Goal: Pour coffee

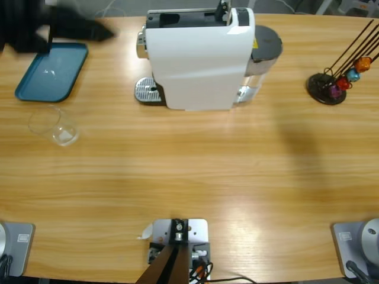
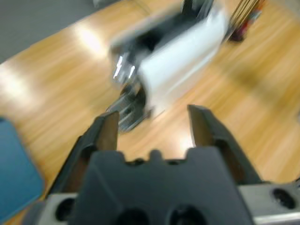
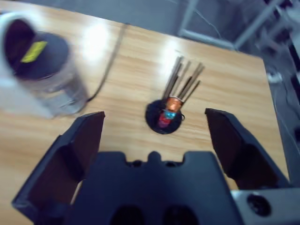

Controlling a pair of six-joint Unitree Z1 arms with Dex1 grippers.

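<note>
Both hands spread and empty; best to have approached the glass tumbler (image 1: 54, 126) left of the coffee machine (image 1: 198, 56) low and squarely.

A white boxy coffee machine (image 1: 198, 59) is standing on the long wooden table (image 1: 189, 177). A teal rectangular plastic tray (image 1: 50, 74) is lying far left; a black wire capsule stand (image 1: 328, 86) is sitting far right.

Glossy white plastic coffee machine (image 1: 198, 59) on smooth, grained wooden table (image 1: 195, 171).
</note>
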